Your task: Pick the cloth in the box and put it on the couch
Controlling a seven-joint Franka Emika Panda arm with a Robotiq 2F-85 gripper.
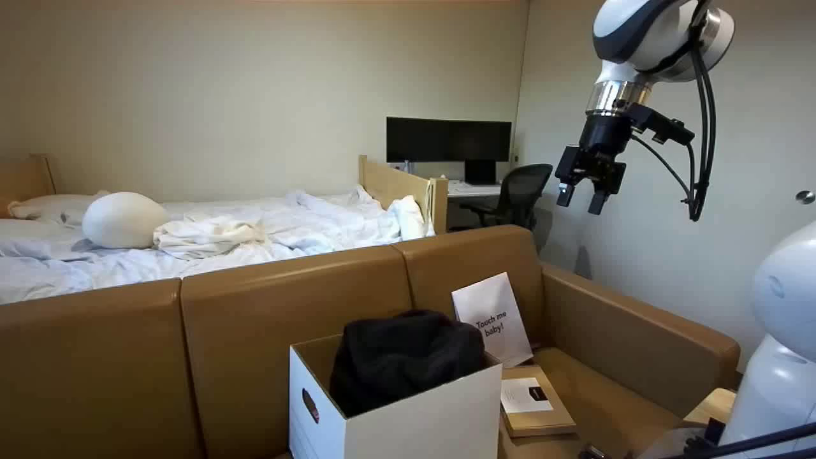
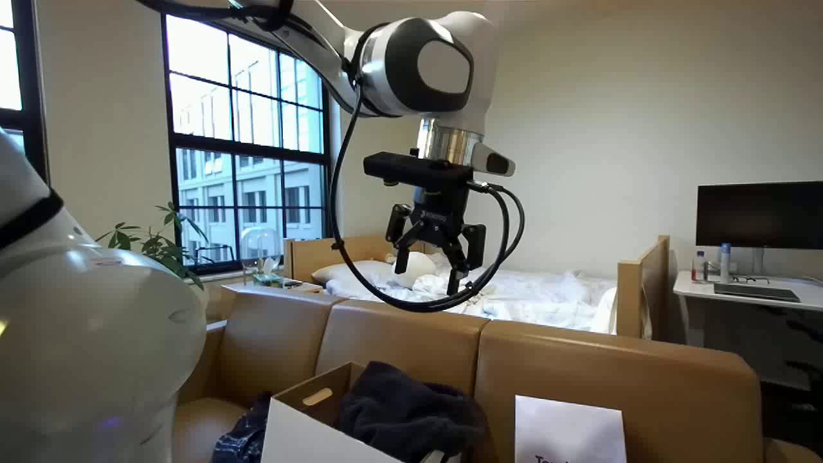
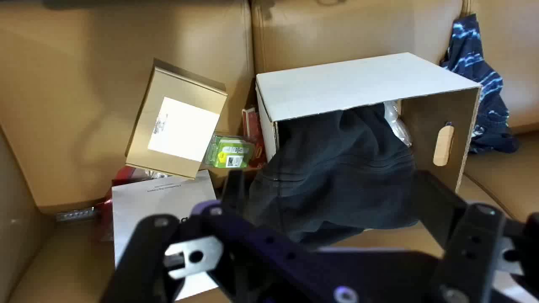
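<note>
A black cloth lies bunched in a white cardboard box and bulges above its rim. The cloth also shows in an exterior view and in the wrist view, where it spills over the box's open side. The box stands on the seat of the brown leather couch; the couch back also shows in an exterior view. My gripper is open and empty, high above the couch and well apart from the cloth. It points down in both exterior views, also here. The cloth's lower part is hidden inside the box.
A flat brown carton and a white printed sheet are beside the box. A green package lies near them. A dark blue patterned cloth lies on the box's other side. A bed stands behind the couch.
</note>
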